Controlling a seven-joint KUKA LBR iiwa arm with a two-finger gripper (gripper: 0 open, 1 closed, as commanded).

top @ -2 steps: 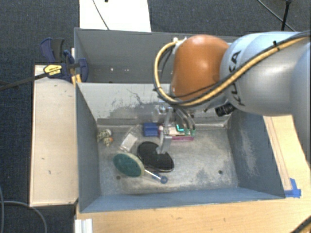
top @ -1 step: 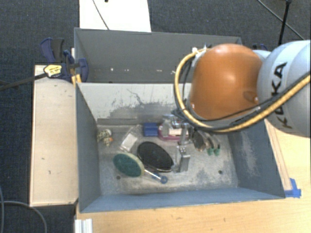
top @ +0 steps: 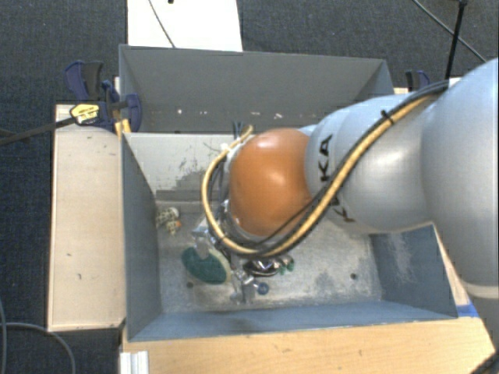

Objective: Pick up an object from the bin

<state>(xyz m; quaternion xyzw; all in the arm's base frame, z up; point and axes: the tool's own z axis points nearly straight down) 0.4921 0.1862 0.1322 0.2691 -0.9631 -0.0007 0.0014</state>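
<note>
While my gripper (top: 246,284) hangs low over the bin (top: 142,209) floor beneath its orange wrist cover (top: 269,179), I cannot tell whether it is parted or closed; a dark green rounded lump (top: 204,267) lies just left of it, a small pale crumpled piece (top: 168,220) beyond that, well apart

I see the grey bin (top: 343,269) floor carrying a dark green lump (top: 204,268) at lower left, with a small pale object (top: 168,220) above it.
</note>
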